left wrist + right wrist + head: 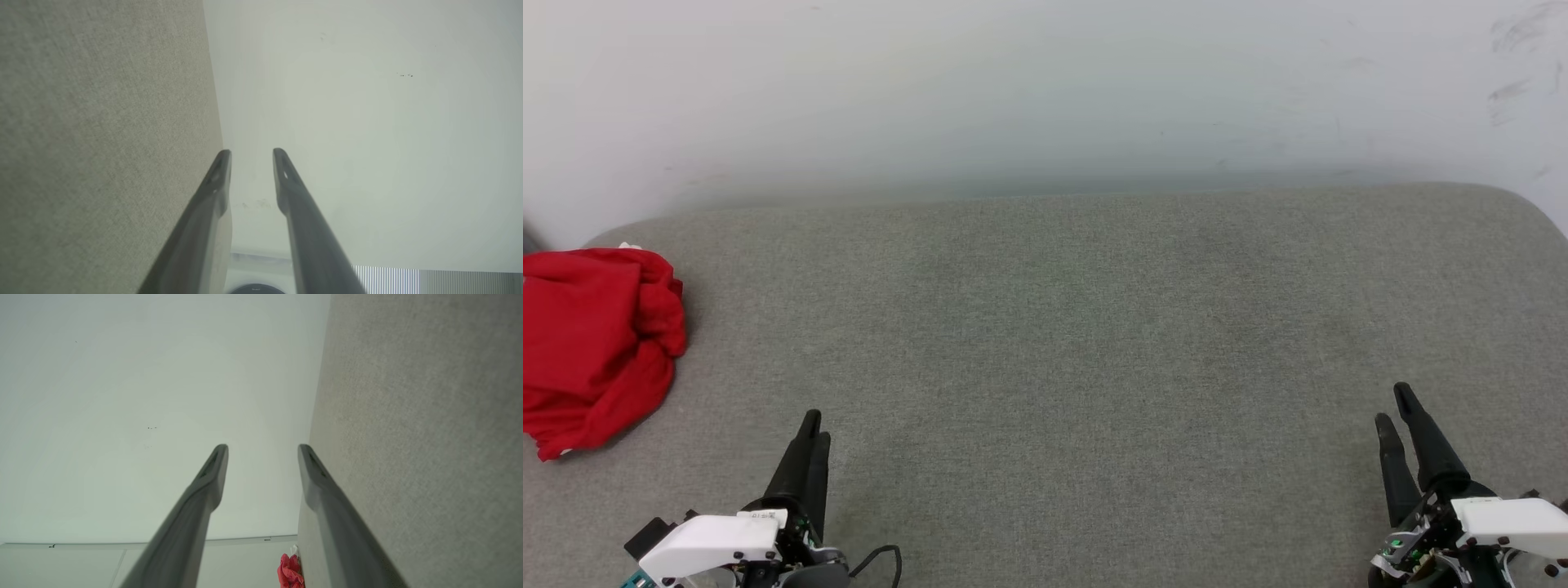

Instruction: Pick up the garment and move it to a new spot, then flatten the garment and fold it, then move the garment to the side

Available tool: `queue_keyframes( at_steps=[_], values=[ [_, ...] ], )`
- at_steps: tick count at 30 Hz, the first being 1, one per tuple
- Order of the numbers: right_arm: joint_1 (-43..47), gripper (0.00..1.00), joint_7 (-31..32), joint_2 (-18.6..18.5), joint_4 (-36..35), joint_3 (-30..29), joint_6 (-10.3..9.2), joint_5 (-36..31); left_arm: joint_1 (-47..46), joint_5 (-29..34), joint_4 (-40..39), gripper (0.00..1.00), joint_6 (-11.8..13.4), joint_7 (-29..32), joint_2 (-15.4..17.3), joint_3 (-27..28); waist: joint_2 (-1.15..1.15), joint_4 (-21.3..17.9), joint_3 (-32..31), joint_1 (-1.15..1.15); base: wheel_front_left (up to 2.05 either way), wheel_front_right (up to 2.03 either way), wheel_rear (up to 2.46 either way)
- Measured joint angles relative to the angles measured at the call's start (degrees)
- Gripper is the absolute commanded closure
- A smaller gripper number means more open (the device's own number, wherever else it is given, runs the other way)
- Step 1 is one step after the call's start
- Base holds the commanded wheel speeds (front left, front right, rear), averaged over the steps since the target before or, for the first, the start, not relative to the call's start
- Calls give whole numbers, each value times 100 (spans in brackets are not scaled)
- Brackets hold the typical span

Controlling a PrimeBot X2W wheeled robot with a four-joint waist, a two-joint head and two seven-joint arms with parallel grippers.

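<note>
Head view, looking forward and down. Largest of all, a pale off-white wall (1045, 82) across the whole top, lightly scuffed with grey marks at the upper right. Below it, a broad worktop (1045, 343) covered in grey-green woven fabric, rounded at both far corners and spreading down to the bottom edge.

Next in size, the garment (596, 343): bright red cloth bunched into a loose, crumpled heap at the far left of the worktop, cut off by the left edge of the picture. Small slivers of white at its top and at its lower corner. Lying on the fabric, touched by neither arm.

Smallest, two pairs of long dark fingers pointing up from the bottom edge, each on a white wrist housing. At lower left, the left pincer (817, 426), near the garment but apart from it, fingers almost overlapping from this angle. At lower right, the right pincer (1392, 403), well apart from the garment, fingers visibly spread.

Left wrist view: a clear gap between the two tips, so parted; grey fabric to the left, pale wall to the right.

Right wrist view: tips wider apart; fabric to the right, wall to the left, and a small scrap of the red garment low down between the fingers.
</note>
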Motion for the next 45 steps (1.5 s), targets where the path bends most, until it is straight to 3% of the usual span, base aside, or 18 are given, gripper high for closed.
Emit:
queue_keyframes(
  at_steps=[9,15,31,45],
  values=[
    [61,0,-249,3,-83,26,1,-327,58,199,-203,0,0,-255,0,16,0,-8,4,0,0,0,0],
    [104,0,-414,5,-220,-47,0,-949,93,745,-327,0,63,-411,2,193,0,-11,7,0,0,0,0],
    [278,0,-780,8,-1040,79,1,-3158,258,2831,-1114,0,799,-782,1,-1,0,-11,19,0,0,0,0],
    [473,0,-1050,9,-1212,299,1,-4689,487,4428,-1354,0,1211,-1048,2,-393,0,11,9,0,0,0,0]
  ],
)
